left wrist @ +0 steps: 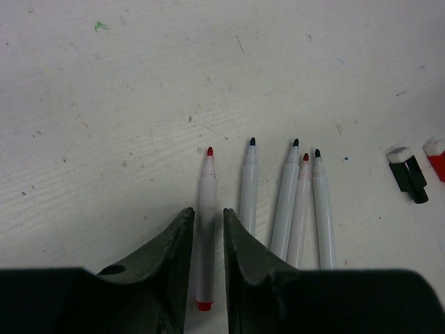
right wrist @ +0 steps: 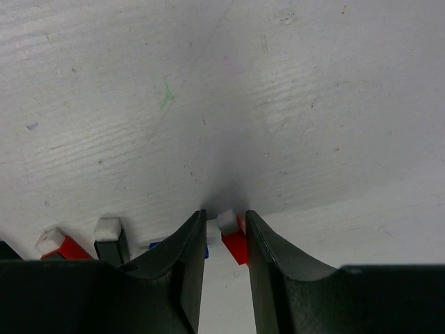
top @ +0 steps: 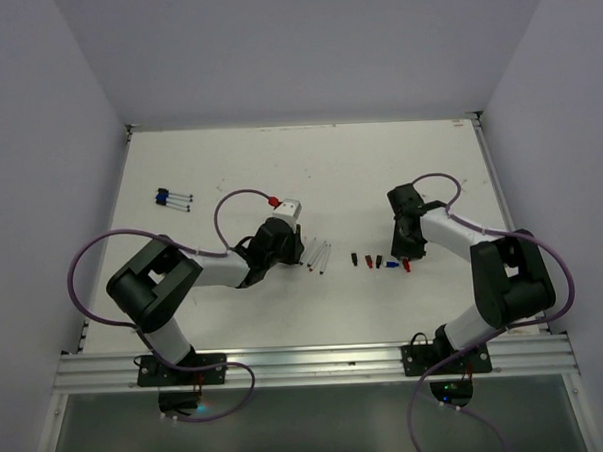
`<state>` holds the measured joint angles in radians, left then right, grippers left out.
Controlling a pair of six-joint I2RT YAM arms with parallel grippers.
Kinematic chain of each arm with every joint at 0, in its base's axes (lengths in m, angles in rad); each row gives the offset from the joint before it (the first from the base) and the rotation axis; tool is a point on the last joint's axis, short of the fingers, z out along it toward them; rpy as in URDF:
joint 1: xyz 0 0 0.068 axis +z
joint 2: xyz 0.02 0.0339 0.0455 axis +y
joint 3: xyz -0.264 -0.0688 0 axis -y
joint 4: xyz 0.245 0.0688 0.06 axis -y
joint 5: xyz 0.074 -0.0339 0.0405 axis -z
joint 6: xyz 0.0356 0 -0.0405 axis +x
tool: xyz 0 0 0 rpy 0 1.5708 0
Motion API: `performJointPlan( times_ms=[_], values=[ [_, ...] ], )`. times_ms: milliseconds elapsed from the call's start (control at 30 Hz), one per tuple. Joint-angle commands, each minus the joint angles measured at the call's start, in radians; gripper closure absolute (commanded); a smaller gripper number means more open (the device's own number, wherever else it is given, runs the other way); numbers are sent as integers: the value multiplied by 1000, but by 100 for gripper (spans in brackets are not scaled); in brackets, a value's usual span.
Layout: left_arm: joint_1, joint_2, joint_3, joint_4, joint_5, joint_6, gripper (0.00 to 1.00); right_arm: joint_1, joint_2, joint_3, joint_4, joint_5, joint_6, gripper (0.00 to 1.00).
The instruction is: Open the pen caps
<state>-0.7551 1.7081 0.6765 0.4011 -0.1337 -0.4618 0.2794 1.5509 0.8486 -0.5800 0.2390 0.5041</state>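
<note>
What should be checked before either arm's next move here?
1. Left jaws clear of the red-tipped pen: ok, small gaps show and the pen lies flat.
2. Four pens beside it uncapped: ok, tips bare.
3. Right jaws not clamping the red cap: ok, gap on one side.
4. Loose black cap apart from the pens: ok.
5. Far-left pens opened: not ok, they look capped.
</note>
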Motion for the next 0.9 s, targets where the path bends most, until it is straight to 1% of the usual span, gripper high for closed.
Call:
performJointPlan(
  times_ms=[0, 133, 233, 267, 300, 400, 533, 633, 767, 867],
  values=[
    [-1, 8, -29, -104, -18, -9, 73, -2, -28, 15, 22, -13, -10, 67],
    [-1, -7, -34, -100, -24, -5, 72, -2, -28, 9, 25, -21, -10, 67],
    [-1, -59, -37, -110, -23, 12, 70, -2, -35, 6, 26, -27, -15, 66],
    [-1, -73, -37, -113, -24, 23, 70, -2, -37, 4, 31, -39, -16, 62],
    [-1, -85, -35, -117, -32, 26, 68, -2, -38, 3, 32, -44, -18, 55],
    [-1, -119, -14, -156, -41, 46, 67, -2, -41, 1, 37, -52, -16, 51],
    [-1, -154, 0, -183, -50, 52, 65, -2, -43, 3, 34, -46, -13, 50],
    [-1, -176, -2, -194, -70, 49, 65, -2, -74, 9, 32, -29, -12, 50],
    [2, -235, 18, -238, -99, 54, 62, 0, -118, 65, -12, 5, -25, 49],
    [11, -280, 67, -323, -142, 43, 50, 0, -149, 119, -43, 10, -33, 44]
  ],
)
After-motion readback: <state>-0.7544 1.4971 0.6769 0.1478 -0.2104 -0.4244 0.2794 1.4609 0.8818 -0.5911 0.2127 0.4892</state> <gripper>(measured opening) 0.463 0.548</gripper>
